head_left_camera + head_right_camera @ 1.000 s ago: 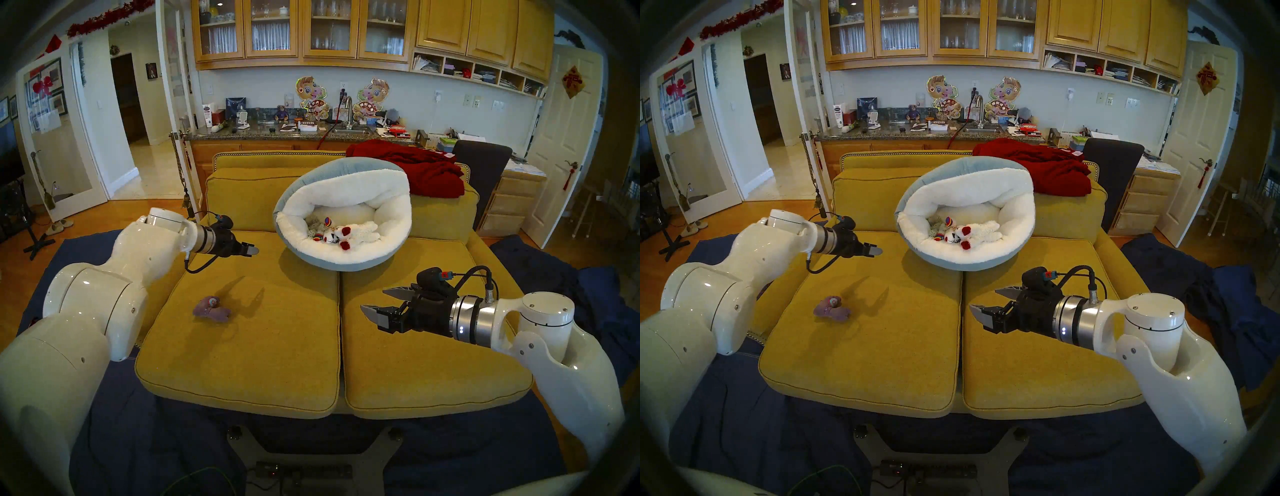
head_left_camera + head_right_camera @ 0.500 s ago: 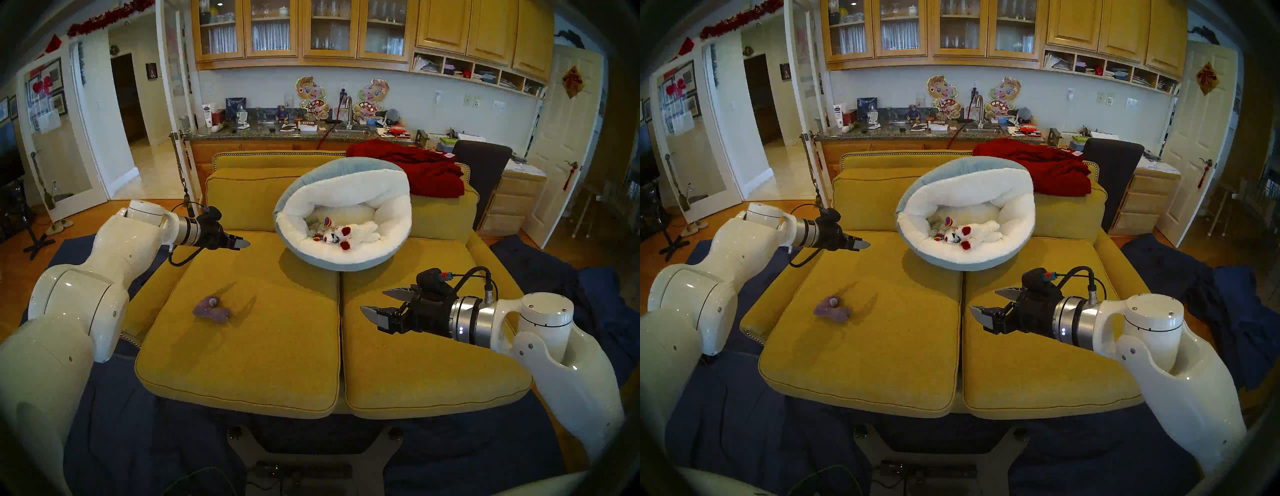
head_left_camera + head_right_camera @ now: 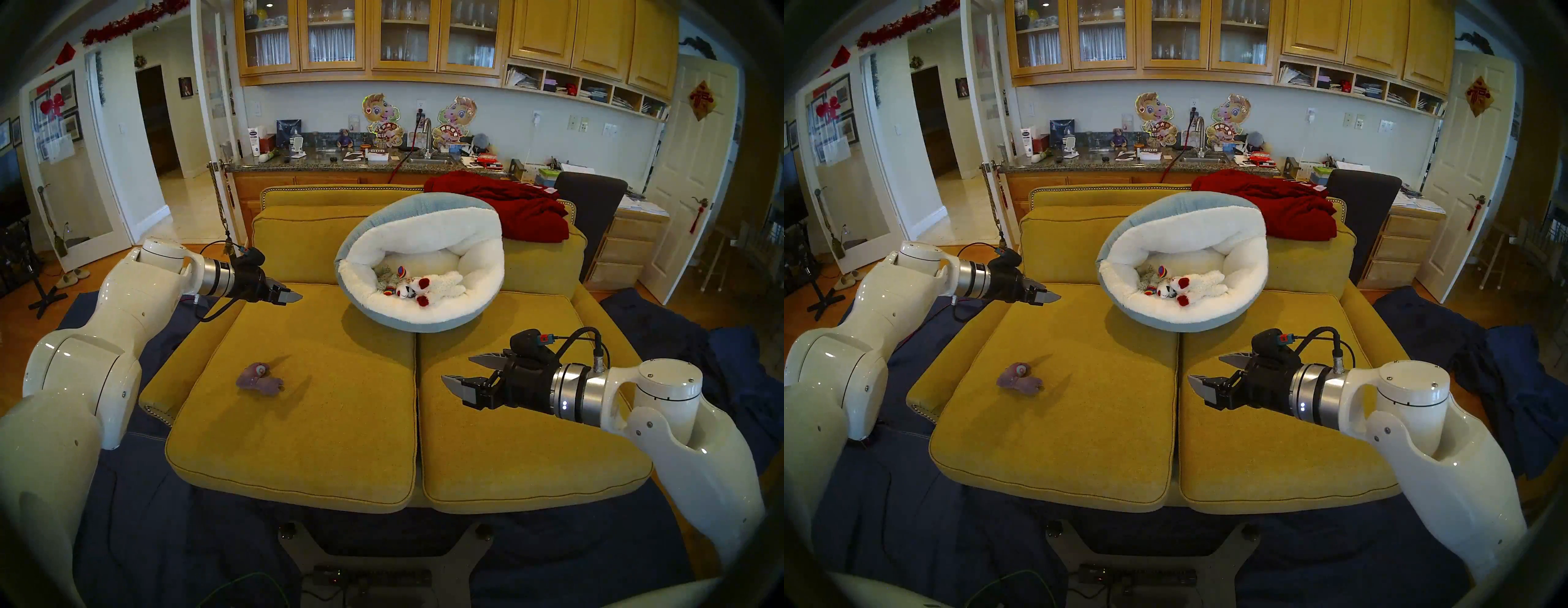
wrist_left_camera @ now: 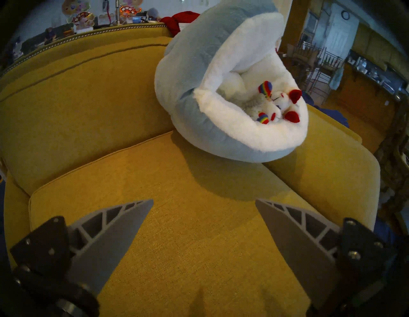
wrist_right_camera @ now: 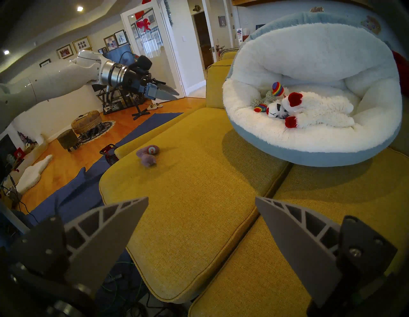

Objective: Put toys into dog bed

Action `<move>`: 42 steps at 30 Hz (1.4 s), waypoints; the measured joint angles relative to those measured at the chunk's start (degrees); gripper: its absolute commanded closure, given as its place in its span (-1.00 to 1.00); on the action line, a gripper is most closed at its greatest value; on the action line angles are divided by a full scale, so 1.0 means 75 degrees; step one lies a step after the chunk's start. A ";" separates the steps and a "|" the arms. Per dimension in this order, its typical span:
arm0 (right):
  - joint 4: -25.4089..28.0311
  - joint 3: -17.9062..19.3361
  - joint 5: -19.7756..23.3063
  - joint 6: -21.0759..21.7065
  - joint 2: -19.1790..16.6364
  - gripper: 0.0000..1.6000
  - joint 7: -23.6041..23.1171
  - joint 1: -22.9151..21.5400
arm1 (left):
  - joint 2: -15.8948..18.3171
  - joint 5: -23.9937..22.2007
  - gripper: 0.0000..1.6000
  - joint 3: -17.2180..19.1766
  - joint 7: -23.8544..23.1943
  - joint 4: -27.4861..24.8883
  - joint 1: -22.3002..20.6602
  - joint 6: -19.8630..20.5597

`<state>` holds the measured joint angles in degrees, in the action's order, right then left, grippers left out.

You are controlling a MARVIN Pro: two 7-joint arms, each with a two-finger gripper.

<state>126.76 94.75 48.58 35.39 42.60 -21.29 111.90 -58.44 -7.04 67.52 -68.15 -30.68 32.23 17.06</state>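
Purple-grey plush [image 3: 259, 379] lies on the sofa cushion [image 3: 322, 407], well below the left gripper [image 3: 292, 296], fingers spread, empty. Soft and light, I'd say: pinch its fat middle. Right gripper [image 3: 466, 370] gapes too.

In our left wrist view, the left tool [image 4: 204, 201] stands wide open and empty, its two grey fingers [image 4: 115, 230] rising from the bottom corners over the mustard sofa cushion [image 4: 188, 254]. At one o'clock the dog bed [image 4: 188, 88] leans against the sofa back. Inside its white fleece we see a white lamb with red feet [image 4: 287, 104] touching a grey plush with rainbow trim [image 4: 264, 87].
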 measured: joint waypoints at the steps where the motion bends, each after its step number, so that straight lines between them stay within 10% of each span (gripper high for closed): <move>1: 0.0000 0.0000 0.0001 0.0000 0.0000 -1.00 0.0000 0.0000 | 0.0038 -0.0001 -1.00 0.0000 -0.0095 -0.0067 0.0023 -0.0023; 23: -0.0026 -0.0019 0.0002 0.0000 0.0000 -1.00 0.0000 0.0001 | 0.0868 0.0021 -1.00 -0.0149 -0.1911 -0.1061 0.1018 -0.0364; 42: -0.0015 -0.0018 0.0003 -0.0001 0.0000 -1.00 0.0000 -0.0008 | 0.1604 0.0106 -1.00 -0.0446 -0.2209 -0.2186 0.2354 -0.0882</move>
<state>126.65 94.61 48.60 35.37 42.60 -21.29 111.84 -46.41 -6.25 64.17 -84.72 -47.07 49.88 10.45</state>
